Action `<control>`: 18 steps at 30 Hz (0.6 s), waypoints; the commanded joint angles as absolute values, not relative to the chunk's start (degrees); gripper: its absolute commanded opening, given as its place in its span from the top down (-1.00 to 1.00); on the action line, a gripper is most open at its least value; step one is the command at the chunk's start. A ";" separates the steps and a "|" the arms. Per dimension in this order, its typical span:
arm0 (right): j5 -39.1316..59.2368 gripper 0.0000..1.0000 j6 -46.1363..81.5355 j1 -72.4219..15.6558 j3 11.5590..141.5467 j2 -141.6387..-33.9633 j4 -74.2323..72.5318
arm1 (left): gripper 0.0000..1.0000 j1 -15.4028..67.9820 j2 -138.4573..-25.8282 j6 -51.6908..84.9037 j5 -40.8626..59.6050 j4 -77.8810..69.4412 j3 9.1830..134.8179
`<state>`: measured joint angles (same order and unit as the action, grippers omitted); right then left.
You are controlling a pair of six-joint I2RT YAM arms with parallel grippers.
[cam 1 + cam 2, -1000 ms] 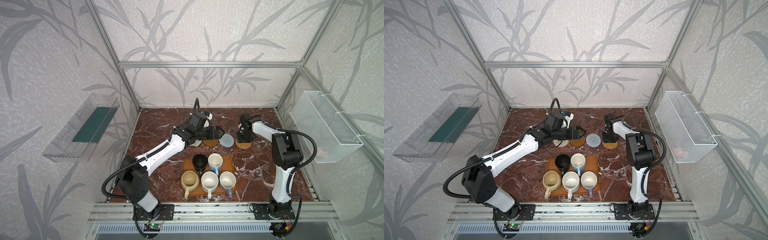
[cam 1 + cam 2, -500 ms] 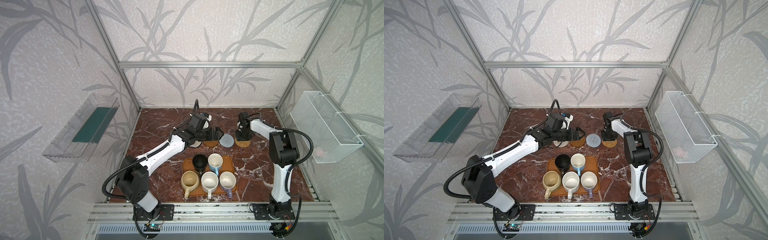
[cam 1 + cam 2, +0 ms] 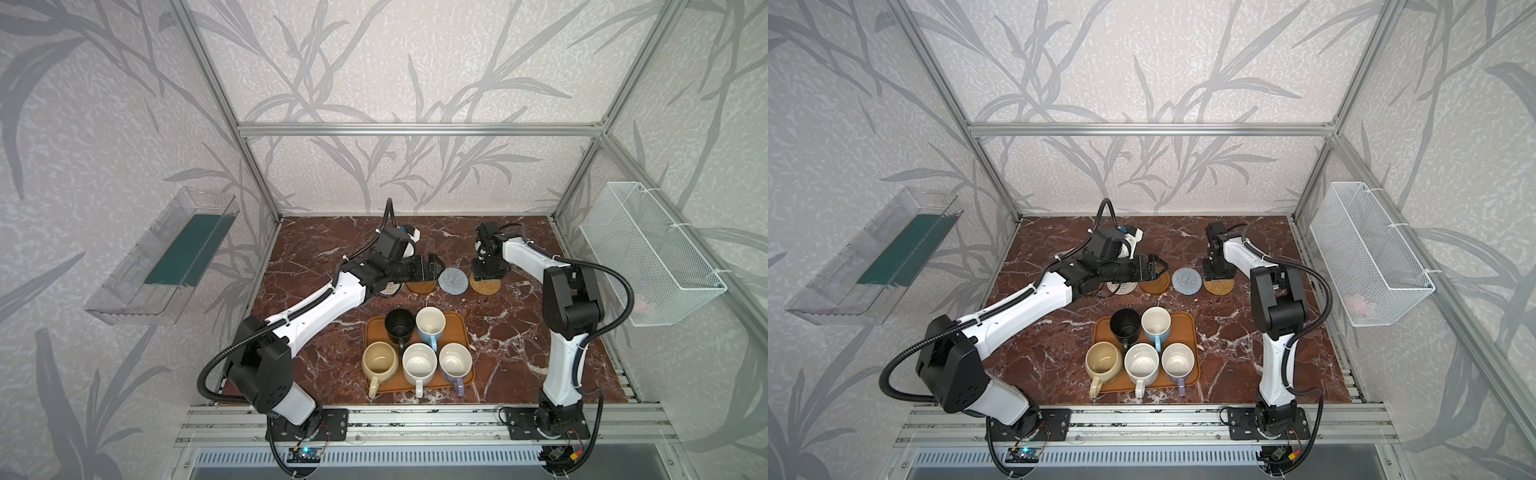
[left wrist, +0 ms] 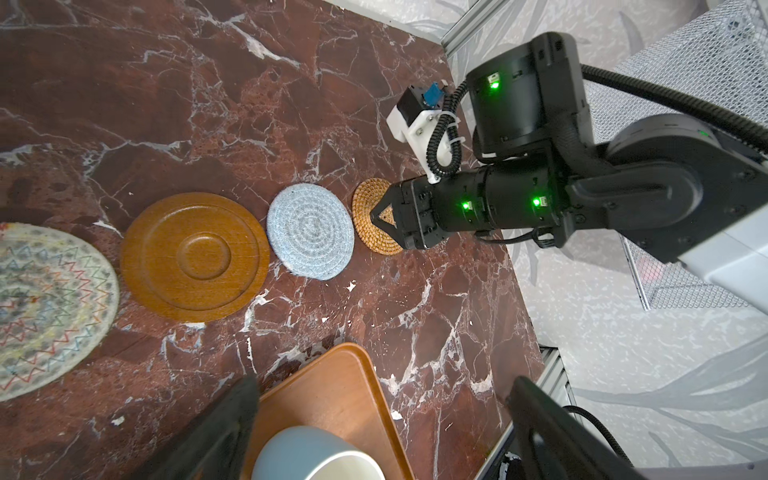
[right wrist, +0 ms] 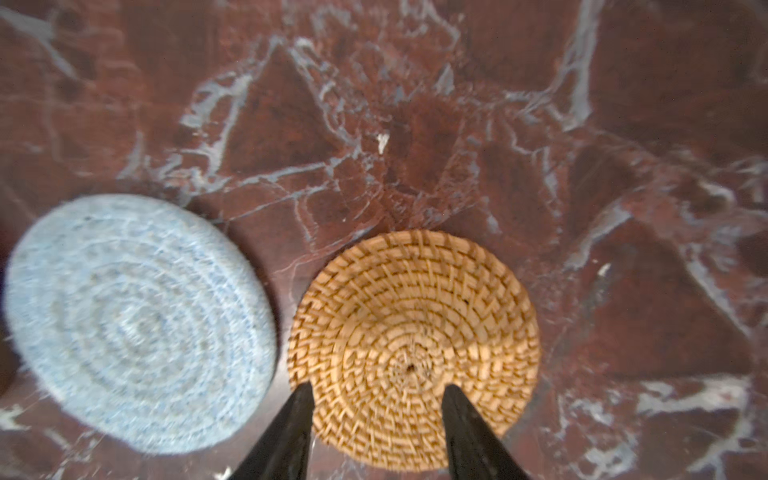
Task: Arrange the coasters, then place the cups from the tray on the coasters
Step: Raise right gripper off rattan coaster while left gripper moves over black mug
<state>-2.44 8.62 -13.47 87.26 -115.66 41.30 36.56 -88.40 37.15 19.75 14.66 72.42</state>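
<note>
R gripper (image 5: 378, 388), jaws apart, gripping nil, sits directly above tan rattan coaster (image 5: 415, 332) lying flat at row's right end beside grey-blue coaster (image 5: 137, 324); L gripper (image 3: 434, 266), jaws wide, empty; cups (image 3: 419, 361) on tray (image 3: 457, 320).

No text, label, brand or number is legible on anything

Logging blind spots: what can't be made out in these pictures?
- Woven cream round coaster: mostly under the left arm in both top views.
- Light blue mug: cut by left wrist view's edge.
- Pink item in white wire basket: too small in a top view, behind mesh.
- Whether right gripper touches woven tan rattan coaster: right wrist view blurred.
</note>
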 commanded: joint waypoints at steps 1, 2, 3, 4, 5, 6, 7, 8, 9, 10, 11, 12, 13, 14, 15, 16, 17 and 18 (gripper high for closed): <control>-2.00 -0.07 7.49 -13.93 85.95 -108.29 40.53 | -0.93 36.19 -85.13 37.18 18.03 14.37 71.59; -1.48 -0.14 7.34 -14.13 85.51 -106.72 40.49 | -0.93 36.13 -84.67 37.10 17.97 14.61 71.41; -1.04 -0.26 7.15 -14.35 84.95 -105.00 40.44 | -0.93 36.20 -84.02 36.96 17.85 14.78 71.23; -0.61 -0.40 6.71 -14.62 84.58 -103.40 40.59 | -0.93 36.13 -83.42 36.79 17.74 15.04 70.99; -0.55 -0.56 6.29 -14.99 84.11 -101.36 41.08 | -0.93 36.12 -82.60 36.40 17.69 15.51 70.72; -1.19 -0.68 6.24 -15.46 83.51 -99.26 41.55 | -0.93 36.15 -81.73 35.90 17.51 16.21 70.34; -1.90 -0.77 6.11 -15.84 82.74 -96.69 41.61 | -0.95 36.04 -80.91 35.46 17.18 16.78 70.10; -2.84 -0.98 5.73 -16.35 81.19 -93.98 41.06 | -0.99 36.06 -79.96 34.97 16.64 17.81 69.84; -3.25 -0.98 5.36 -16.68 79.08 -91.36 39.78 | -0.99 36.05 -79.15 34.74 16.33 18.69 69.62; -3.58 -0.98 5.16 -16.90 77.35 -89.32 38.45 | -0.99 36.07 -78.46 34.58 16.22 19.45 69.52; -4.82 -0.98 5.92 -17.13 75.13 -86.74 37.24 | -0.99 36.02 -77.71 34.41 16.20 20.42 69.34; -4.88 -0.98 5.97 -17.14 73.01 -84.17 36.22 | -0.99 35.95 -76.90 34.51 16.56 21.08 69.03; -4.46 -0.98 5.52 -17.06 71.09 -82.03 35.17 | -0.99 36.02 -76.26 34.83 17.18 21.20 68.43; -3.87 -0.98 4.94 -17.07 68.88 -79.63 34.36 | -0.99 36.04 -75.39 35.54 17.47 20.94 67.38; -3.53 -0.98 5.40 -17.06 66.79 -77.37 33.96 | -0.99 36.08 -74.30 36.95 16.54 20.70 66.18; -2.47 -0.98 5.61 -17.02 65.67 -75.81 34.19 | -0.99 36.08 -73.26 38.29 15.66 20.82 65.15; -0.23 -0.98 5.93 -16.96 64.93 -74.12 35.33 | -0.99 36.08 -72.24 38.92 14.97 21.77 64.34; 3.18 -0.98 6.32 -16.96 63.89 -72.47 35.82 | -0.99 35.97 -71.27 38.66 14.56 23.72 64.12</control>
